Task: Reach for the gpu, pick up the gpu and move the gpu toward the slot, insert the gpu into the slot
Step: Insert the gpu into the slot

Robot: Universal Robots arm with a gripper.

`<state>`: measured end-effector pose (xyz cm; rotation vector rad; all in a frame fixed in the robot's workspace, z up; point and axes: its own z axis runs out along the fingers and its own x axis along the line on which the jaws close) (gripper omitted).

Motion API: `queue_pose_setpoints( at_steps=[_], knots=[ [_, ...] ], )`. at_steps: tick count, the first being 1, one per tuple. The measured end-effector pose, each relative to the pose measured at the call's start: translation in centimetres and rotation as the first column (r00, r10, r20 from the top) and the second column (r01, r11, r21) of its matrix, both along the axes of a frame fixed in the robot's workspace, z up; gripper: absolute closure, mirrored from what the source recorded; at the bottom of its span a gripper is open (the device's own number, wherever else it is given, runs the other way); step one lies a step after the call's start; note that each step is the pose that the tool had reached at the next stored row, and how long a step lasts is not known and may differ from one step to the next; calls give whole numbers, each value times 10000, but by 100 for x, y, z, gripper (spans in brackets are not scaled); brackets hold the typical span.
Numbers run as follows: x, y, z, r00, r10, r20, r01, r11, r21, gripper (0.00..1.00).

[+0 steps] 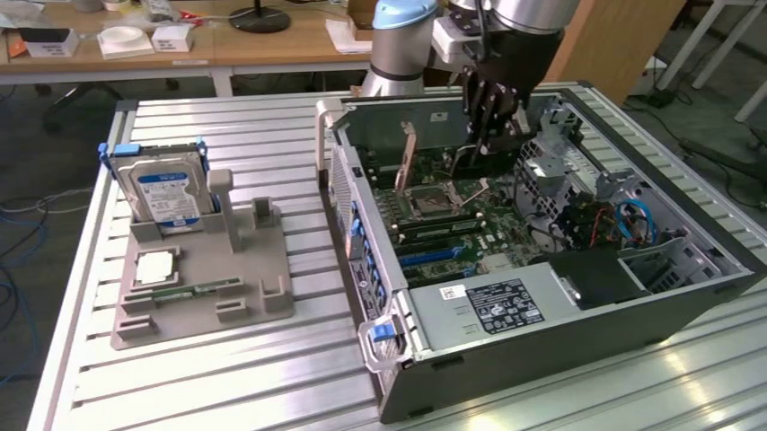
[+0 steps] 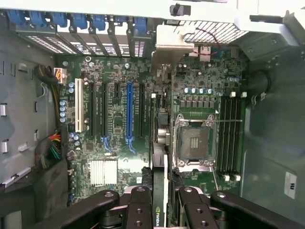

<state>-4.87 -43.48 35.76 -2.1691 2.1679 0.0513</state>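
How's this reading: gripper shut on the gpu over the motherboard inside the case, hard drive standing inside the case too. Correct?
Not quite. The exterior view shows the hard drive standing outside the case, in the grey holder on the table. The rest holds: the gripper is shut on the gpu over the motherboard inside the case.

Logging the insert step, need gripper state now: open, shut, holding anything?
Gripper: shut on the gpu, card edge-on over the motherboard inside the open PC case.
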Motion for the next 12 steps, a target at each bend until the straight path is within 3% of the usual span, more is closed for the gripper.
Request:
queue_pose_setpoints(
  at_steps=[6, 12],
  knots=[
    [-16, -92, -109, 10000, -57, 4, 57, 10000, 4, 74],
    [-27, -138, -218, 10000, -57, 8, 57, 10000, 1, 74]
  ],
)
